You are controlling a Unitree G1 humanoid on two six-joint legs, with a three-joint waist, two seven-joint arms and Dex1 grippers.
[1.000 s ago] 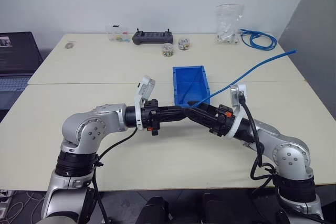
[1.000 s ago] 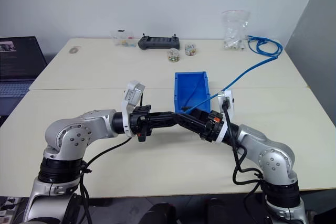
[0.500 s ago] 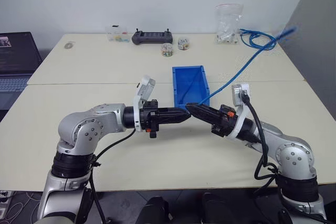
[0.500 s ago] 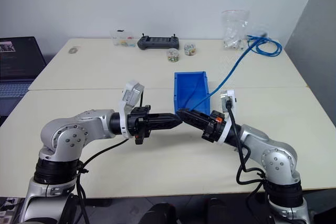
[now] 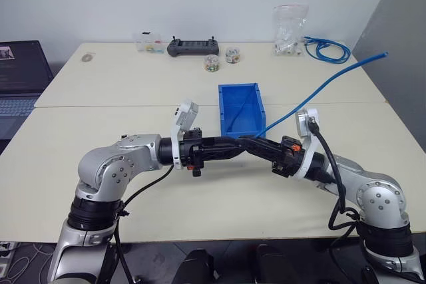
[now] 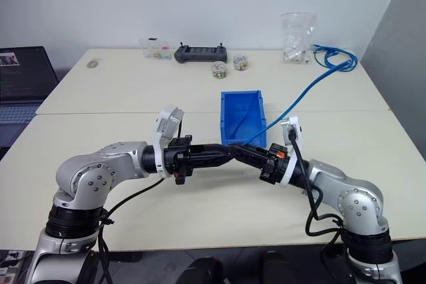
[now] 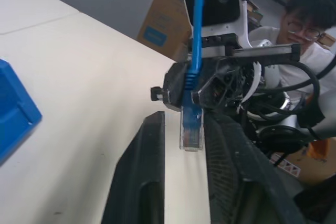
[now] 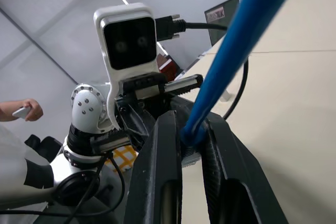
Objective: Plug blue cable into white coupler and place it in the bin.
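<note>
Since the earlier frame your right gripper (image 8: pixel 191 145) has clamped the cable (image 7: pixel 195 35) behind its plug, held level between the left gripper's (image 7: pixel 184 145) parted fingers before the bin (image 5: pixel 241 106); coupler unseen.

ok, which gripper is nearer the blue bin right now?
Right, narrowly. Both grippers meet tip to tip just in front of the blue bin. The right gripper, shut on the blue cable, sits below its front lip; the left gripper sits off toward its left corner.
</note>
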